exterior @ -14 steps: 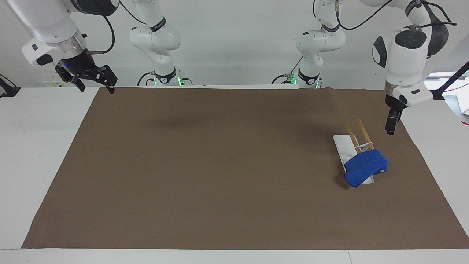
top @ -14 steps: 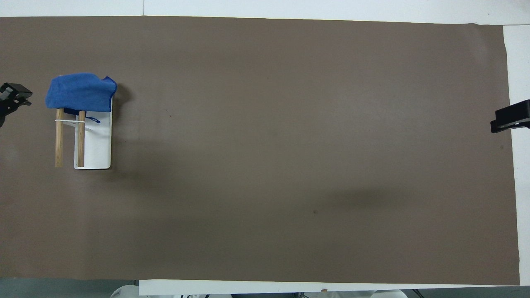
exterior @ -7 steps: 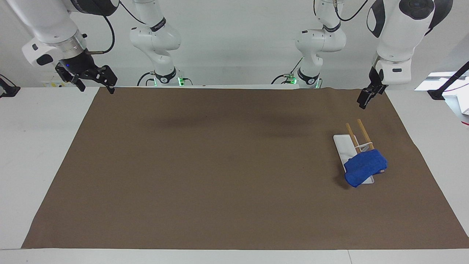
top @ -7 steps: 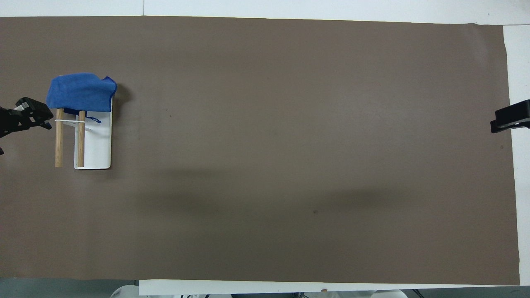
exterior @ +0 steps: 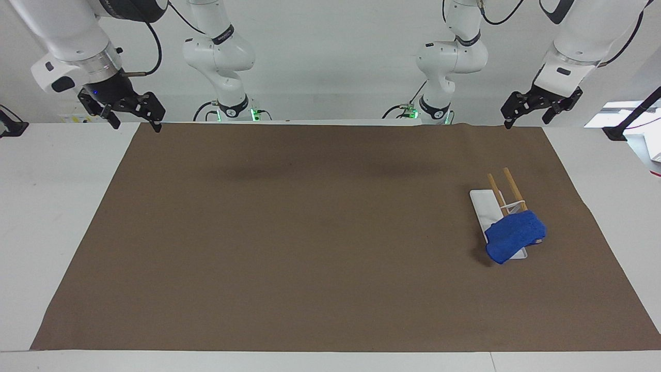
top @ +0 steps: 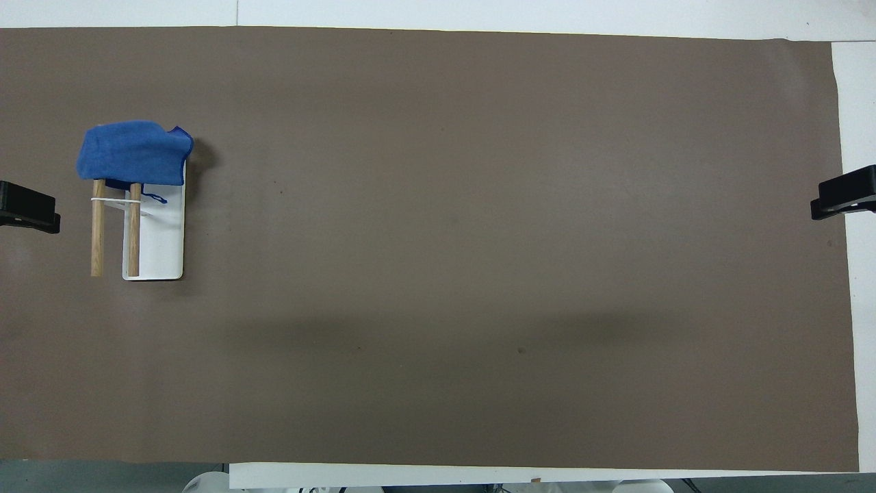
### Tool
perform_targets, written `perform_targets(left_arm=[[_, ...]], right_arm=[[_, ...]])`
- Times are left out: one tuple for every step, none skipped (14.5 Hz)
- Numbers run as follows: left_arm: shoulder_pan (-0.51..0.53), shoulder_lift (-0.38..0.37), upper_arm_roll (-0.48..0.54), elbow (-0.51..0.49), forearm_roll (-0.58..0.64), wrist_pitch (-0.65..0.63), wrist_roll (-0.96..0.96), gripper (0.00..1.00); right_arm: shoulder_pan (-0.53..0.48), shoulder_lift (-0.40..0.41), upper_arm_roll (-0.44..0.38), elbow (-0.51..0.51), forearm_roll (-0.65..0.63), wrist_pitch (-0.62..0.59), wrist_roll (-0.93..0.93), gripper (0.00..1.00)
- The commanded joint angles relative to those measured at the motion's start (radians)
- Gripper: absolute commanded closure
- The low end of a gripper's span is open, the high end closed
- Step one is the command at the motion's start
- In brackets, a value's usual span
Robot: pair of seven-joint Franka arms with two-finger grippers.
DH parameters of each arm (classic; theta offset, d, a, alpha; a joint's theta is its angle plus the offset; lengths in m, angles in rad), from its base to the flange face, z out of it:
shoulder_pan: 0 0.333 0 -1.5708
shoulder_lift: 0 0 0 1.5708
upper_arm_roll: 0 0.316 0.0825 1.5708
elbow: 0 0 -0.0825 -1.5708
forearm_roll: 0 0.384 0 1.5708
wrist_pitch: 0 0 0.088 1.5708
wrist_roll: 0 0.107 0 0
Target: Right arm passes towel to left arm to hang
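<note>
I am looking at the blue towel (exterior: 515, 236), which is hanging draped over the top of a small rack (exterior: 498, 217) with two wooden posts on a flat white base. The rack is sitting on the brown mat (exterior: 330, 232) toward the left arm's end of the table. From the overhead camera I am seeing the towel (top: 133, 152) covering the upper ends of both posts, with a short loose thread trailing down over the white base (top: 163, 239). A thin white band is wrapping around the two posts below the cloth.

The left gripper (exterior: 530, 110) is hanging in the air near the middle of the mat's short edge, at the left arm's end, well apart from the rack and the towel. Its fingers are standing wide apart and are holding nothing. From overhead only a black part of it (top: 27, 205) is showing at the picture's edge, beside the rack.

The right gripper (exterior: 135, 116) is hanging by the middle of the mat's edge at the right arm's end of the table, and that arm is waiting there. Its fingers are also spread wide and are gripping nothing. A small blue light is glowing on its mount. From overhead I am seeing just a black piece of it (top: 845, 193) at the mat's edge.
</note>
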Motion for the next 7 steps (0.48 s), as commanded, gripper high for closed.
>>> perform_targets(left_arm=[[0.015, 0.043, 0.003, 0.05, -0.023, -0.035, 0.034, 0.0], [0.028, 0.045, 0.003, 0.05, -0.03, -0.034, 0.046, 0.0], [0.038, 0.043, 0.003, 0.05, -0.046, -0.034, 0.062, 0.0], [0.048, 0.043, 0.003, 0.05, -0.066, -0.034, 0.076, 0.0], [0.057, 0.043, 0.003, 0.05, -0.073, -0.034, 0.077, 0.0], [0.061, 0.043, 0.003, 0.05, -0.073, -0.035, 0.079, 0.0], [0.061, 0.043, 0.003, 0.05, -0.073, -0.035, 0.079, 0.0]], right_arm=[[-0.01, -0.019, 0.006, -0.019, 0.01, -0.003, -0.019, 0.0], [-0.01, -0.019, 0.006, -0.019, 0.01, -0.003, -0.021, 0.0], [-0.01, -0.02, 0.005, -0.019, 0.01, -0.003, -0.019, 0.0], [-0.01, -0.019, 0.005, -0.019, 0.01, -0.003, -0.021, 0.0], [-0.01, -0.02, 0.005, -0.019, 0.01, -0.003, -0.021, 0.0], [-0.01, -0.019, 0.005, -0.019, 0.01, -0.003, -0.021, 0.0], [-0.01, -0.019, 0.005, -0.019, 0.01, -0.003, -0.021, 0.0]])
